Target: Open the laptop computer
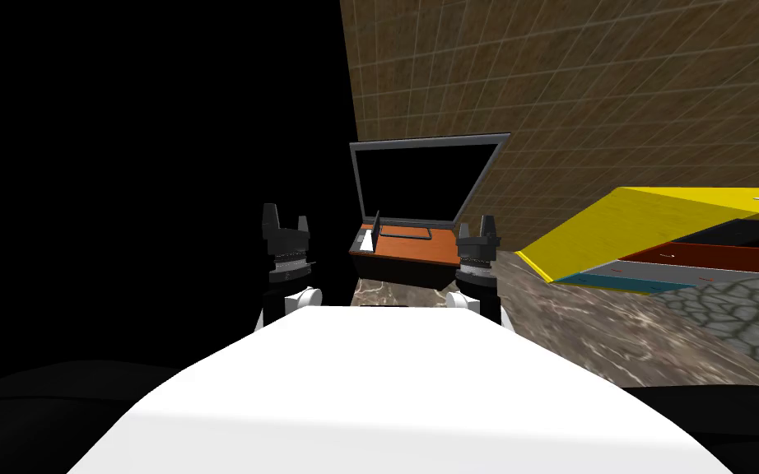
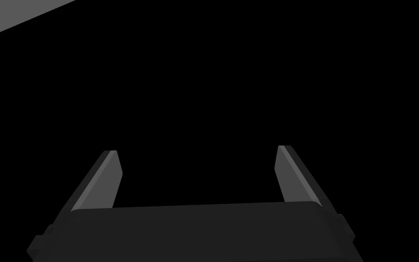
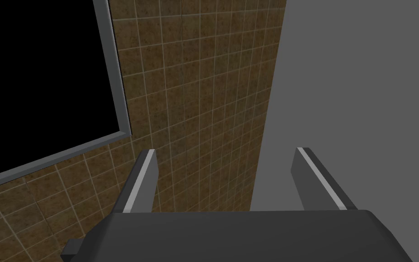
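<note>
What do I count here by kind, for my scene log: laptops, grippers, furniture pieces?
Laptops: 1, the laptop, its screen raised.
Grippers: 2, the left gripper and the right gripper, both open.
Furniture pieces: 2, the orange-topped stand under the laptop and the yellow drawer unit.
Total: 5.

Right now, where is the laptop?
In the head view the laptop stands open ahead, between the left gripper and right gripper, on an orange-topped stand by the tiled wall.
</note>
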Tool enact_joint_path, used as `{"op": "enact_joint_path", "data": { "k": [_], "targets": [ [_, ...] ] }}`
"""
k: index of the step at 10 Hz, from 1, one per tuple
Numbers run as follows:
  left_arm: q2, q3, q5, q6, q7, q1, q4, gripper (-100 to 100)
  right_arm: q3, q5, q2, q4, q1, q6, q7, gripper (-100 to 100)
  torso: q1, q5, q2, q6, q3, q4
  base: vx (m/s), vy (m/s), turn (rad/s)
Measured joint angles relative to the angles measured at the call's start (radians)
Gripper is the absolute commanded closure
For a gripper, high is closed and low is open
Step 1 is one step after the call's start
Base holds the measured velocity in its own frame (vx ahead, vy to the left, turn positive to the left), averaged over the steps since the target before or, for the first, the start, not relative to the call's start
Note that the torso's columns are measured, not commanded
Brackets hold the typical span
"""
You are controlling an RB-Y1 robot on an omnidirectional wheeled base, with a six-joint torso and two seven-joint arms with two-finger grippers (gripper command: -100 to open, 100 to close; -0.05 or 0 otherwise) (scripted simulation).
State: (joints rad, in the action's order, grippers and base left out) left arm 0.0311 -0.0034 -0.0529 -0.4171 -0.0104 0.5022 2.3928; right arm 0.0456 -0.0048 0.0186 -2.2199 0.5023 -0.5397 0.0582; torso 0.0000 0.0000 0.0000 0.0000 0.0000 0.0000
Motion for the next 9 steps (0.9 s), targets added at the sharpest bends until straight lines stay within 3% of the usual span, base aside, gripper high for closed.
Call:
{"op": "enact_joint_path", "data": {
  "k": [2, 9],
  "targets": [
    [0.0, 0.0, 0.0, 0.0, 0.0, 0.0, 0.0, 0, 0.0, 0.0, 0.0, 0.0, 0.0, 0.0, 0.0, 0, 0.0, 0.0, 0.104, 0.0, -0.209, 0.105, 0.0, 0.0, 0.0],
    [0.0, 0.0, 0.0, 0.0, 0.0, 0.0, 0.0, 0, 0.0, 0.0, 0.0, 0.0, 0.0, 0.0, 0.0, 0, 0.0, 0.0, 0.618, 0.0, -1.234, 0.617, 0.0, 0.0, 0.0]
  ]
}}
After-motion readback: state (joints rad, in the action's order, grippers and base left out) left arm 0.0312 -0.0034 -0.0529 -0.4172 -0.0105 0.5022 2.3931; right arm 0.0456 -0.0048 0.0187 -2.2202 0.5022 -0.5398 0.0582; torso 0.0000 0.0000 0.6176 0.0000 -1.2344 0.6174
